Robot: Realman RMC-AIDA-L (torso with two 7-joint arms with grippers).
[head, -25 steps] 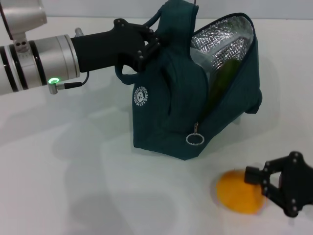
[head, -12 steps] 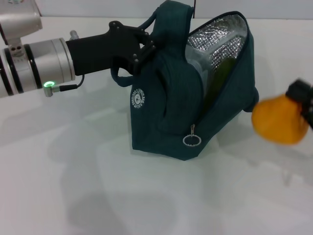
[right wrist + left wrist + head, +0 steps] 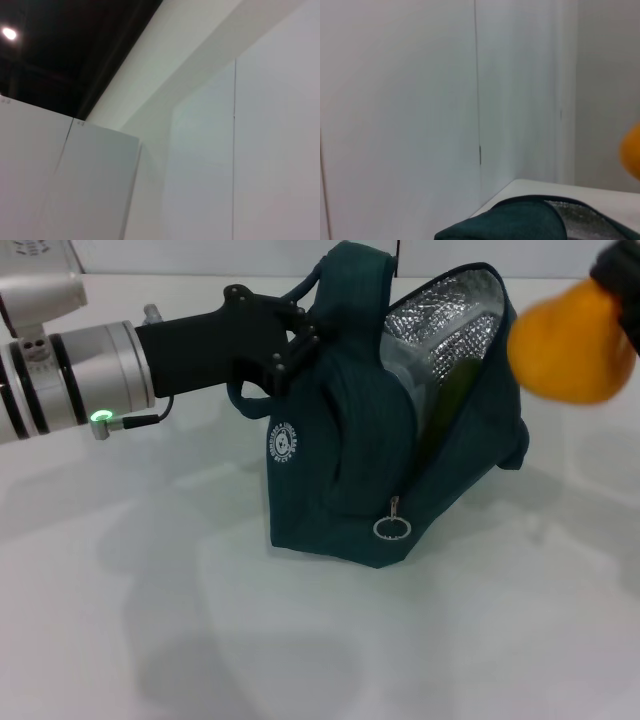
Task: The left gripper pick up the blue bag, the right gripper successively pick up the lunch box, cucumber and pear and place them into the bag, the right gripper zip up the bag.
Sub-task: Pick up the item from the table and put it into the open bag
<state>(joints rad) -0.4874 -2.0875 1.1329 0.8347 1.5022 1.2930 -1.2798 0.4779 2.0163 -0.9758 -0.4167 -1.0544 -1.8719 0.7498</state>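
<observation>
- I see my right gripper (image 3: 622,270) clenched on the pear (image 3: 570,342), in the air beside the blue bag's (image 3: 350,450) open mouth.
- My left gripper (image 3: 300,340) grips a bag handle.
- The cucumber (image 3: 448,400) sits inside.

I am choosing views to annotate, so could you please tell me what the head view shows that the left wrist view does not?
Only the head view shows the left hand gripping a handle of the blue bag, the bag's white logo, its ring zip pull, the cucumber inside, and a dark part of the right hand at the frame's edge, holding the pear. The left wrist view shows white wall panels. Both show the bag's top edge with its foil lining and the raised pear.
</observation>
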